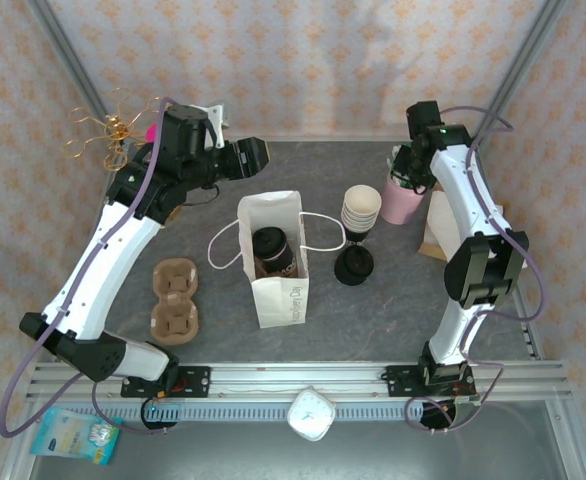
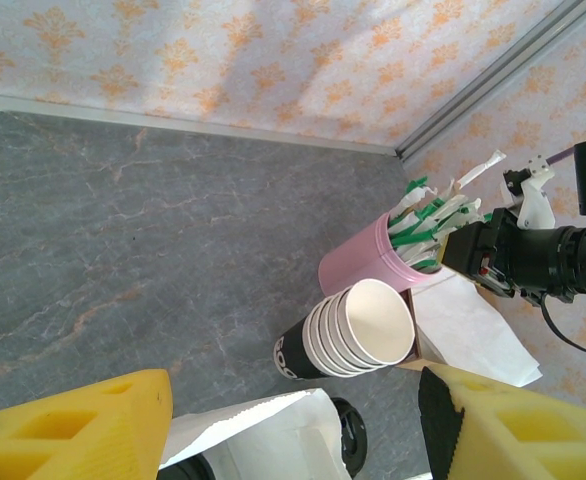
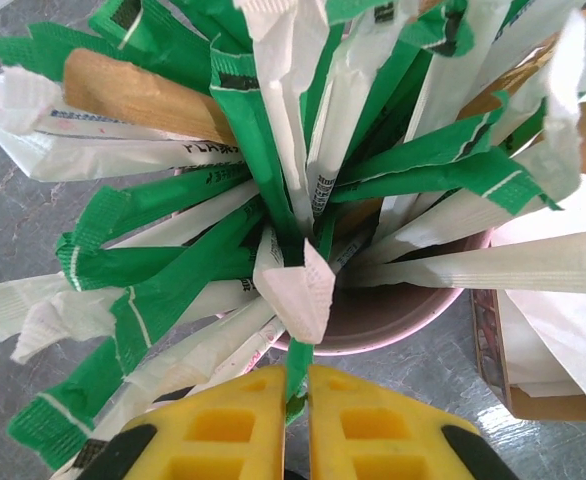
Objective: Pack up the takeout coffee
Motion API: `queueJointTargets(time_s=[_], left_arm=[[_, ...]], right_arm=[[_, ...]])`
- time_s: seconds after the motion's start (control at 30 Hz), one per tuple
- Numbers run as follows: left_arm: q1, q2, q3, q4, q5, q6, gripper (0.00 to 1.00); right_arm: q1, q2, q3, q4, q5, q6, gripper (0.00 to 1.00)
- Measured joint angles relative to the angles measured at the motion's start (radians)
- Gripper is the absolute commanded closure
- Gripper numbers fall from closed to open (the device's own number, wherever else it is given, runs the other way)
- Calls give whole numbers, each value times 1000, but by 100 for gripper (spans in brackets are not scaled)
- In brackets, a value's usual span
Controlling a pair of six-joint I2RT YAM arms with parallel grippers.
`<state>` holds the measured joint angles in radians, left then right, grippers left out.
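The takeout coffee (image 1: pixel 270 246), showing its round black lid, stands inside an upright white paper bag (image 1: pixel 285 290) in the middle of the table. My left gripper (image 1: pixel 254 158) hovers behind the bag. In the left wrist view it (image 2: pixel 293 440) is open, with the bag's rim (image 2: pixel 263 425) below and nothing between its yellow fingers (image 2: pixel 73 430). My right gripper (image 1: pixel 406 180) is over a pink cup (image 1: pixel 403 203) full of green and white packets. Its jaws (image 3: pixel 296 385) are shut on a thin green packet (image 3: pixel 296 360) at the cup's near rim.
A stack of lidless cream cups (image 1: pixel 361 208) and a pile of loose black lids (image 1: pixel 353 266) stand right of the bag. A brown cup carrier (image 1: pixel 175 300) lies to its left. Napkins in a box (image 1: pixel 438 225) sit beside the pink cup.
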<state>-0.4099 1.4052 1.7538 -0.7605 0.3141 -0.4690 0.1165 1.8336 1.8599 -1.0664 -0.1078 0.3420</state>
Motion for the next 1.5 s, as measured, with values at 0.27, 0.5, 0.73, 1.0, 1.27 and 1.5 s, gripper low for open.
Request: queueJointTargets(time_s=[0.27, 0.5, 0.73, 1.0, 1.27, 1.5], left_arm=[[0, 0, 0, 0, 0, 0, 32], [0, -19, -22, 19, -8, 0, 33], [0, -188, -232, 101, -31, 0, 33], [-51, -299, -438, 190, -106, 1, 32], [-92, -435, -551, 231, -137, 7, 30], [-92, -569, -586, 233, -175, 7, 29]], right_arm=[[0, -2, -2, 10, -13, -8, 100], [0, -48, 3, 9, -23, -6, 100], [0, -206, -5, 13, -23, -8, 100], [10, -503, -76, 62, -92, -22, 100], [261, -569, 45, 50, -195, -15, 100], [426, -620, 64, 114, -362, 17, 100]])
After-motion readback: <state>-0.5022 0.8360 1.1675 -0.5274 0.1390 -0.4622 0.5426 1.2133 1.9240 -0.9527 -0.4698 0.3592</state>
